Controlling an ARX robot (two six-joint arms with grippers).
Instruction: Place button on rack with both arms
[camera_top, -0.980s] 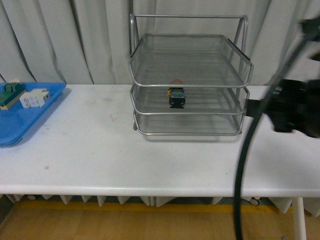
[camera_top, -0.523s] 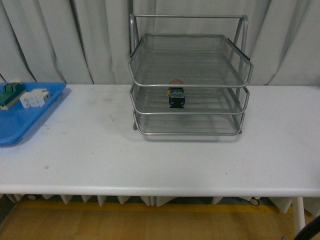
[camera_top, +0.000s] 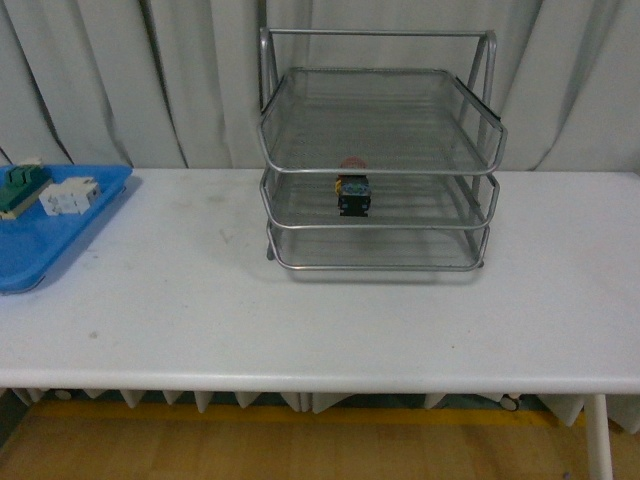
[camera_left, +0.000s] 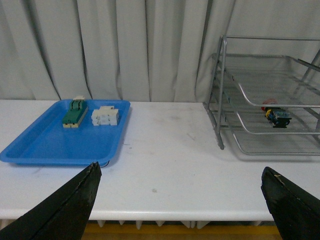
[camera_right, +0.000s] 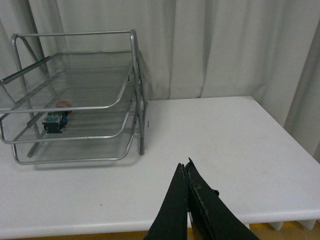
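Note:
The button (camera_top: 353, 190), red cap and dark body, lies on the middle tray of the silver wire rack (camera_top: 380, 110) at the back of the white table. It also shows in the left wrist view (camera_left: 276, 116) and the right wrist view (camera_right: 57, 120). Neither arm shows in the front view. My left gripper (camera_left: 182, 170) is open and empty, held back over the table's front edge. My right gripper (camera_right: 184, 167) is shut and empty, over the table's front edge to the right of the rack (camera_right: 75, 100).
A blue plastic tray (camera_top: 40, 250) sits at the table's left end, holding a green-and-cream switch part (camera_top: 20, 187) and a white blocky component (camera_top: 68, 196). White curtains hang behind the table.
The right arm, which stood in the front view at the right of the rack a second ago, has drawn back out of that view. The button and rack have not moved.

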